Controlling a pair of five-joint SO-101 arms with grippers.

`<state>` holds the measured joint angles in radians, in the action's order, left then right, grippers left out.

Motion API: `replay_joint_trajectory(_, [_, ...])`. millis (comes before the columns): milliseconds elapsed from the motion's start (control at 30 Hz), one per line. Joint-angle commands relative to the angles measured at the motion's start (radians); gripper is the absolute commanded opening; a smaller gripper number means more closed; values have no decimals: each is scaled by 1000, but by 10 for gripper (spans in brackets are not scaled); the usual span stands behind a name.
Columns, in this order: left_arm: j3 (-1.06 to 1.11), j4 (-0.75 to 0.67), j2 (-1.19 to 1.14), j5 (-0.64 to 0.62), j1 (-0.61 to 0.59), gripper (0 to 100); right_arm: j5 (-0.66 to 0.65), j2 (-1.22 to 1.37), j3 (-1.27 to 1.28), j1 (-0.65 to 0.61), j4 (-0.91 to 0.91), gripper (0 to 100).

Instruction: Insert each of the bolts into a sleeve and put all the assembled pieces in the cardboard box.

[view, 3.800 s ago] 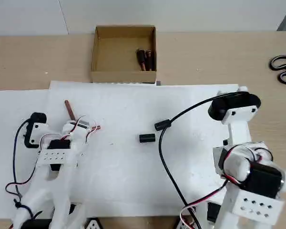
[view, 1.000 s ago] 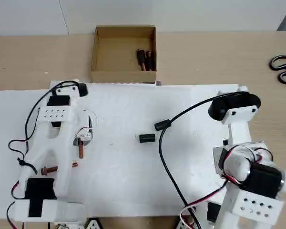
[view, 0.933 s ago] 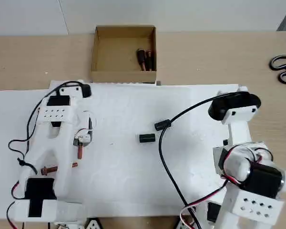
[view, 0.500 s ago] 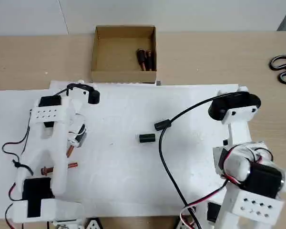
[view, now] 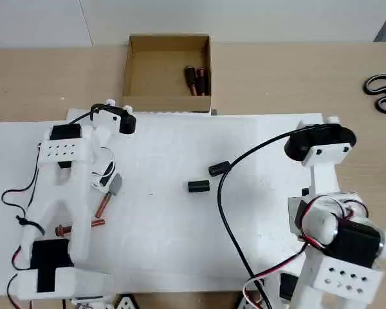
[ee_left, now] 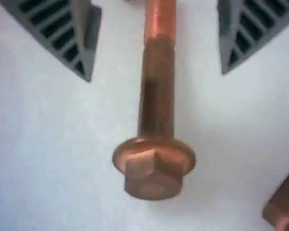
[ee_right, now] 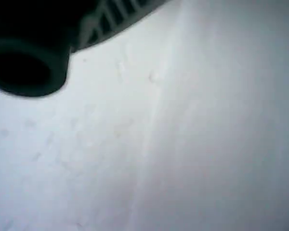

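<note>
While left fingers stand spread apart, bolt lies flat between them, touching neither.

We note white left arm, white right arm, black servos, red-white wires, long black cable, grey ribbed left gripper.

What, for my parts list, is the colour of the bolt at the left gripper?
The bolt is copper-coloured; left wrist view shows it best.
</note>
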<state>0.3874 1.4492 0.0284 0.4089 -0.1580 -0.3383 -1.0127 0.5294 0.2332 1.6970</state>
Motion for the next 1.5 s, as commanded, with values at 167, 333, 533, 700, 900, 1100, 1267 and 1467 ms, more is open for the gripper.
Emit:
replay_joint_trajectory(167, [-31, -38, 0, 8, 2, 116, 8, -8, -48, 1, -4, 5])
replay_joint_trajectory(333, [-35, -38, -80, 8, 15, 111, 8, -8, -48, 1, -4, 5])
replay_joint_trajectory(533, [-42, -77, -109, 8, 48, 79, 9, -8, -48, 1, -4, 5])
replay_joint_trajectory(700, [-42, -81, -110, 5, 89, 75, 9, -8, -49, 1, -4, 4])
replay_joint_trajectory(900, [-41, -103, -114, 5, 87, 75, 8, -8, -49, 1, -4, 4])
replay_joint_trajectory(1100, [-36, -112, -126, 5, 83, 77, 8, -8, -49, 2, -4, 4])
replay_joint_trajectory(1267, [-47, -124, -238, 3, 83, 77, 8, -8, -49, 2, -4, 4])
replay_joint_trajectory(1467, [-70, -135, -282, -8, 72, 76, 6, -7, -49, 4, -4, 5])
